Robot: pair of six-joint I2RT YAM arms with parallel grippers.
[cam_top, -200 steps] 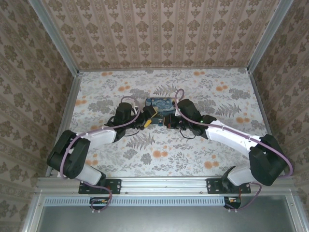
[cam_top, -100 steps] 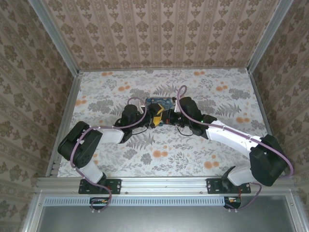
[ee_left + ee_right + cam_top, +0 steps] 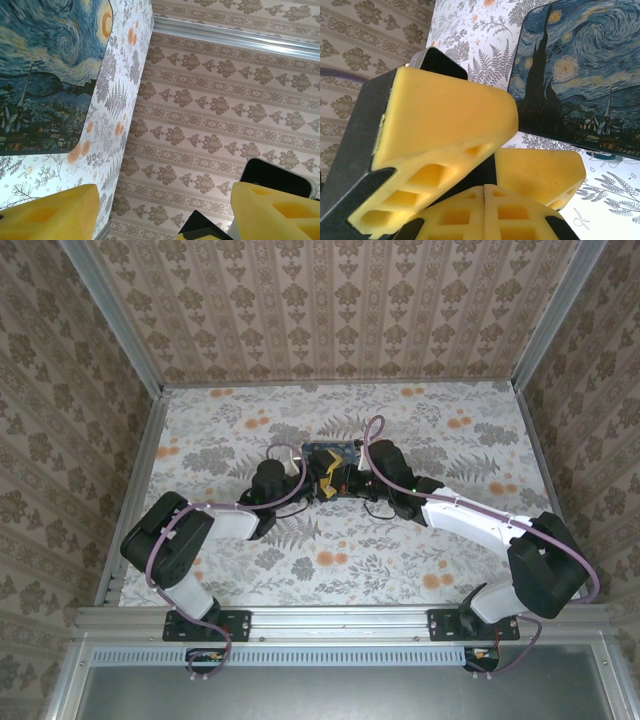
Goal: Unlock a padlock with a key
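Meeting by the Starry Night box (image 3: 333,450), toward the desk's (image 3: 480,540) far edge.
Left fingers (image 3: 50,210) apart, right fingers (image 3: 465,217) together; unlocking looks undone.

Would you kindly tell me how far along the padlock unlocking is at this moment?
Done: the approach, as both pincers meet beside the painted box. In hand: the right pincer is shut, and the left pincer is open with its fingers either side of the right one's tips, possibly a handover. Left: the unlocking itself, which nothing here confirms.
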